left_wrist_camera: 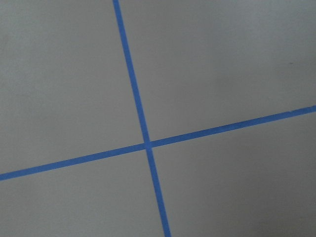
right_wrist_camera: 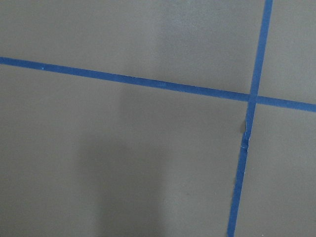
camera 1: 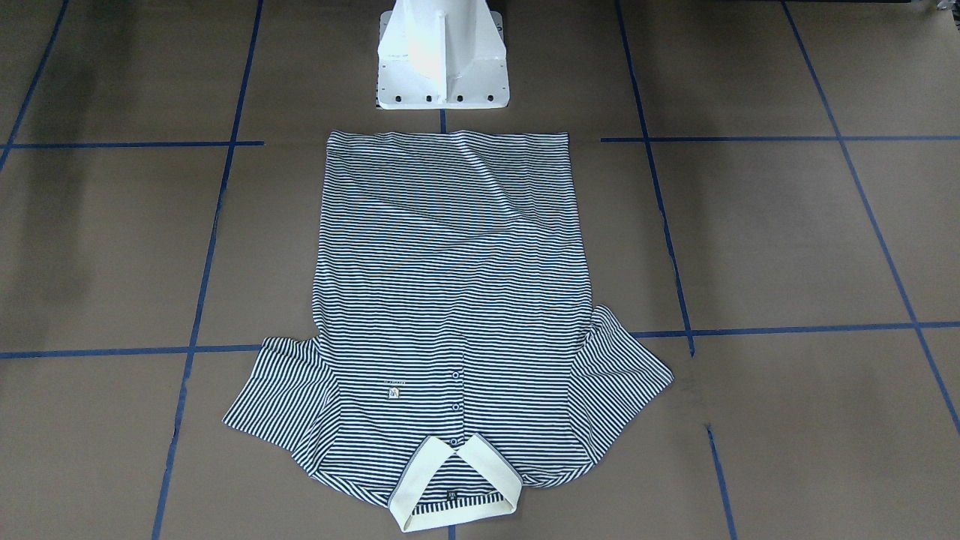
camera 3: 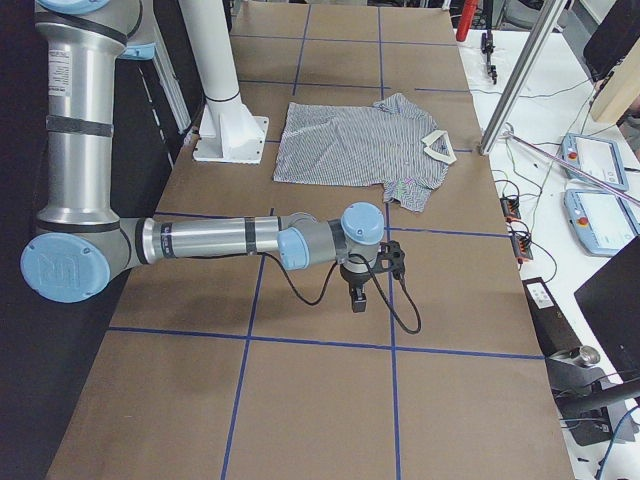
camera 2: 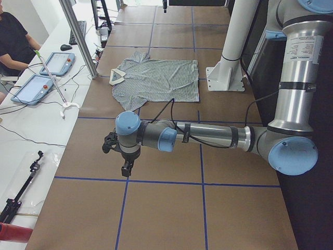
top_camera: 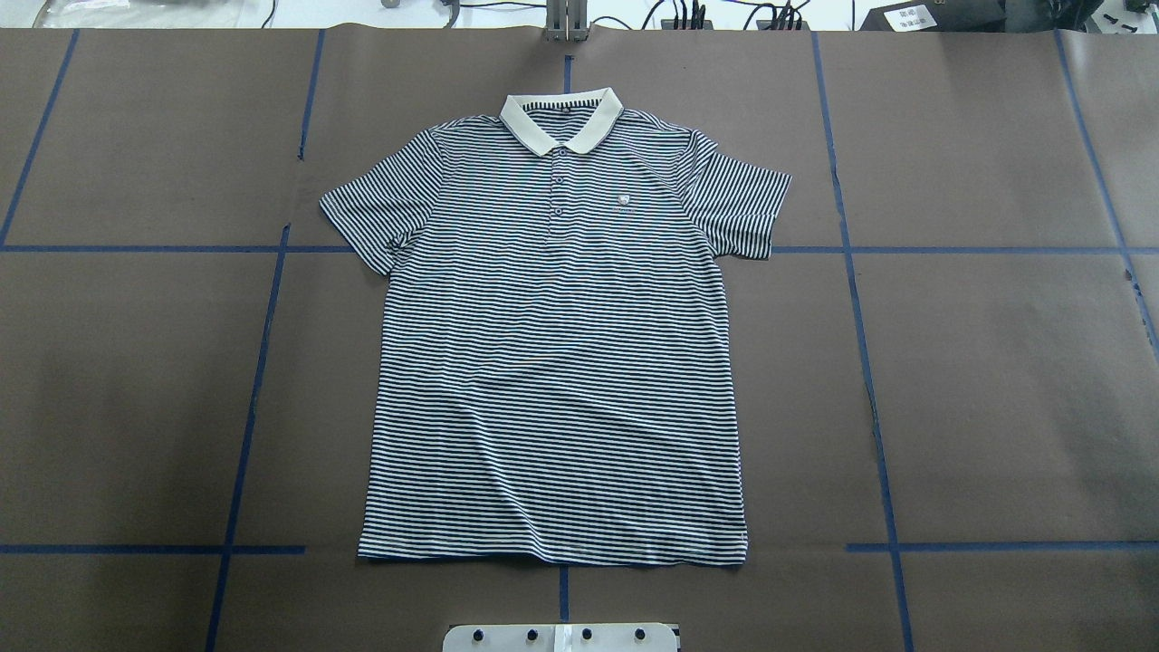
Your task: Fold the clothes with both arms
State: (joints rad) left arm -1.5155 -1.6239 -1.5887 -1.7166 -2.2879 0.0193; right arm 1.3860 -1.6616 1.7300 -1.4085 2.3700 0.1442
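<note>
Exterior left view puts the left end effector (camera 2: 125, 169) pointing down over bare bench (top_camera: 996, 380), well above the surface and well apart from the garment. From that side camera I cannot tell whether its fingers are parted or closed, though no cloth hangs from it. The right end effector (camera 3: 358, 300) shows in the exterior right view, in a mirrored pose at the other end of the bench. Its state cannot be told either, and it carries no cloth. Both wrist cameras see nothing but brown covering crossed by blue tape (left_wrist_camera: 147, 144). Further out, each arm is stretched low and level from its shoulder. Between them the polo shirt (top_camera: 552, 362) lies flat and face up at mid-bench, sleeves spread. Its collar (top_camera: 561, 122) is at the far side from the robot and its hem (top_camera: 552, 554) is just short of the white pedestal (camera 1: 442, 60). A few shallow wrinkles run across the lower body. No fold has been made, so I judge the task to be at its very start, at the approach. The next move likely calls for both arms to swing inward together. Each would come down on a matching edge of the shirt and pinch the fabric without dragging it out of square.
</note>
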